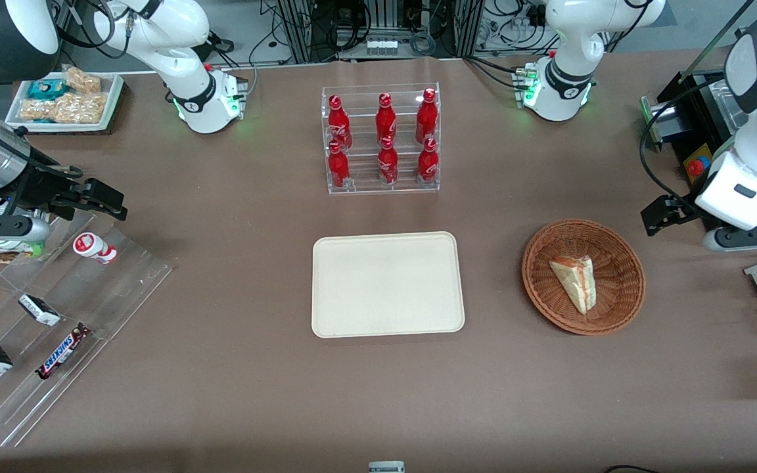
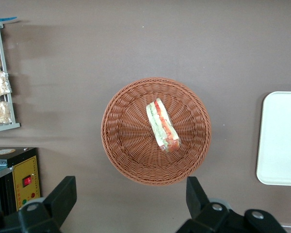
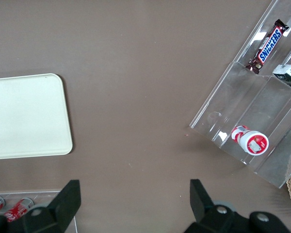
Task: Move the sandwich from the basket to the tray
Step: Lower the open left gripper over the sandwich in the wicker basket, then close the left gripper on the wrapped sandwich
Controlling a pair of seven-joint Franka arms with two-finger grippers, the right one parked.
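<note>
Sandwich (image 2: 162, 126) lies loose in the basket (image 2: 121, 141), on its side, untouched. Tray (image 1: 388, 284) sits bare beside it, toward the parked arm. Left gripper (image 2: 131, 196) hovers above, fingers spread wide, holding nothing. Risks: slick wrap slipping out, fingers snagging wicker, squashing soft bread if the pinch lands off-centre.
</note>
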